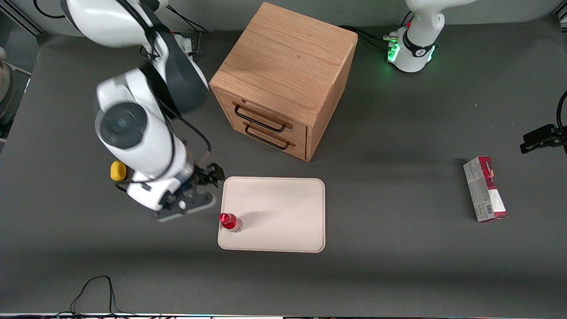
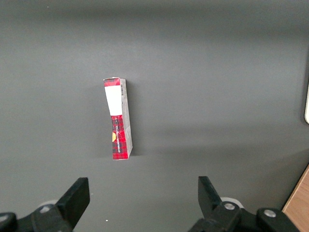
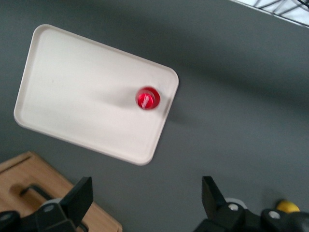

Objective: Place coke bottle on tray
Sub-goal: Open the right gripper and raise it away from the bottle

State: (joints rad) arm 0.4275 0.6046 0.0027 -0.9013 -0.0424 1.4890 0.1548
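Note:
The coke bottle (image 1: 230,221) stands upright on the cream tray (image 1: 283,212), close to the tray corner that is nearest the front camera at the working arm's end. The right wrist view looks down on its red cap (image 3: 147,98), just inside the tray's rim (image 3: 77,96). My gripper (image 1: 186,206) hangs above the bare table beside the tray, toward the working arm's end and apart from the bottle. Its fingers are spread wide open (image 3: 147,193) with nothing between them.
A wooden drawer cabinet (image 1: 283,75) stands farther from the front camera than the tray, and its corner (image 3: 29,183) shows under the gripper. A yellow lump (image 1: 118,170) lies by the working arm. A red-and-grey carton (image 1: 485,188) lies toward the parked arm's end.

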